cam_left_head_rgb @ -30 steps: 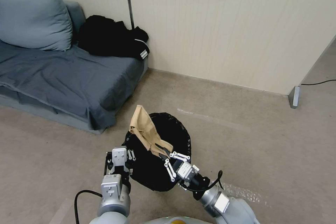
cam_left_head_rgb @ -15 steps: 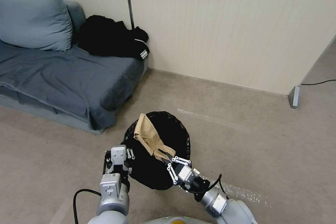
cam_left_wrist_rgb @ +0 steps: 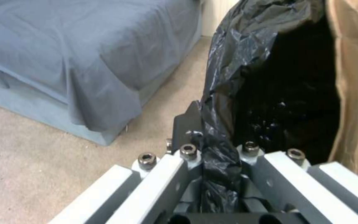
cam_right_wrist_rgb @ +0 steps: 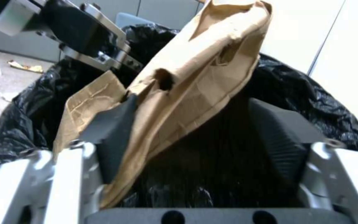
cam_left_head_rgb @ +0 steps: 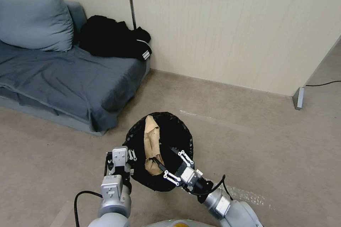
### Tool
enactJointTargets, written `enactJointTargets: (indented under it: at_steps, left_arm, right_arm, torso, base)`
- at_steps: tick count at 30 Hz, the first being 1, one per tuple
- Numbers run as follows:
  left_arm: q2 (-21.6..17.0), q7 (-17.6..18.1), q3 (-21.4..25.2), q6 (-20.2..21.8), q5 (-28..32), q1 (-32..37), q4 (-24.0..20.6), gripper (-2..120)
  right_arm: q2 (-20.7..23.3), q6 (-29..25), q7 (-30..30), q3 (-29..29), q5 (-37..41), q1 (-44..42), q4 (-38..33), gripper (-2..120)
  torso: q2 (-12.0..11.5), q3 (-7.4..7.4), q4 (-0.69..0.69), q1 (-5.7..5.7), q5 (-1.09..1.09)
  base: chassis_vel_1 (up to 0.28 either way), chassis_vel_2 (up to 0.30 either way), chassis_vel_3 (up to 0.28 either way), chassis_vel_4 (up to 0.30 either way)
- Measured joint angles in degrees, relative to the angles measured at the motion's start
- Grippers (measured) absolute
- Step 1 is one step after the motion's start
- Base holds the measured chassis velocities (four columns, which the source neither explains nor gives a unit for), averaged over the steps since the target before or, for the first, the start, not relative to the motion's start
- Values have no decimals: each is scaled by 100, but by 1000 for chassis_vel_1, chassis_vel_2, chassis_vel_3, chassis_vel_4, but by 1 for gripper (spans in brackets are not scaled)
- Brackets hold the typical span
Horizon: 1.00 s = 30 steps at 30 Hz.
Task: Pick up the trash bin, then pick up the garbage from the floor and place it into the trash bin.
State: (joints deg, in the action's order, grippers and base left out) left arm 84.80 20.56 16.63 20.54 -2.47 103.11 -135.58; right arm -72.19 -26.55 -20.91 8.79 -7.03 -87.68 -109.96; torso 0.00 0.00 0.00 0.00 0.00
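Half-sunk brown paper bag (cam_left_head_rgb: 152,142) in trash bin (cam_left_head_rgb: 177,127)

A home living room or lounge: a grey-blue sofa (cam_left_head_rgb: 67,78) with a big cushion (cam_left_head_rgb: 33,21) stands at far left, dark clothing (cam_left_head_rgb: 113,37) heaped on it, on beige carpet (cam_left_head_rgb: 266,142) against a pale panelled wall (cam_left_head_rgb: 231,25).

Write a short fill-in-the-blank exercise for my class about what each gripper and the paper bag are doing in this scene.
1. The left gripper is clamped on the ____ liner at the trash bin rim.
2. The right gripper has its fingers ____.
3. The brown paper bag leans inside the ____.

Missing words: black; open; trash bin
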Motion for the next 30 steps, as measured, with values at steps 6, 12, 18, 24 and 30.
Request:
enactJointTargets:
  at_steps: [6, 12, 18, 24, 30]
  left_arm:
    - [0, -3, 5, -2, 0, 5, 0, 1]
    - [-9, -9, 37, -19, 18, 2, 15, 1]
    - [-8, -12, 39, -20, 3, -31, -28, 1]
    - [-3, -20, 28, -38, -46, -41, -69, 1]
    - [6, -32, 21, -64, -66, -50, -74, 1]
  right_arm:
    - [-8, -24, -8, -3, -86, -51, -103, 91]
    - [1, -84, -23, 29, -196, -184, -310, 100]
    - [221, 422, 286, 73, -41, -304, -589, 100]
    - [604, 1169, 601, 78, 449, -492, -1064, 100]
    - [772, 1435, 749, 132, 660, -607, -1355, 100]
  torso:
    - [0, 0, 0, 0, 0]
    - [0, 0, 0, 0, 0]
    - [0, 0, 0, 0, 1]
    - [0, 0, 0, 0, 0]
    - [0, 0, 1, 0, 1]
  base:
    - [0, 0, 0, 0]
    - [0, 0, 0, 0]
    - [0, 0, 0, 0]
    - [0, 0, 0, 0]
    - [0, 0, 0, 0]
